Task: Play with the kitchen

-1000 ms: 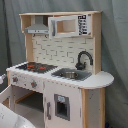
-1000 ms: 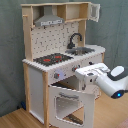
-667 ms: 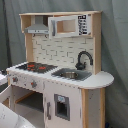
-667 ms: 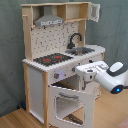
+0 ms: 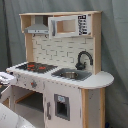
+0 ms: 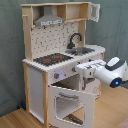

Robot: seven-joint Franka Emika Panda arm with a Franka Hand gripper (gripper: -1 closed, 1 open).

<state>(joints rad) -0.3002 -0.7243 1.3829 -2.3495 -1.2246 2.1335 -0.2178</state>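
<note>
Toy kitchen (image 5: 60, 70) shown in both exterior views, standing upright on a wooden floor (image 6: 15, 119) before a grey curtain (image 5: 115, 45). On its counter, the black-red hob (image 6: 52, 59) lies toward the second exterior view's left end and the steel sink (image 6: 82, 51) toward the second exterior view's right end, with the black faucet (image 6: 75, 39) rising at the back edge behind the sink. A grey hood (image 6: 49, 20) hangs under the top shelf above the hob; a white tiled back panel (image 5: 57, 50) spans between counter and shelf. In the first exterior view a windowed upper cabinet (image 5: 62, 26) sits beside the hood, and a lower front door (image 5: 62, 106) appears closed. In the second exterior view the windowed oven door (image 6: 70, 102) hangs open, tilted outward from the kitchen's front below the hob. The white arm (image 6: 112, 72) reaches in from the second exterior view's right edge; its tool (image 6: 83, 69) is at the front edge of the counter, just above the open oven door. The tool is released.
</note>
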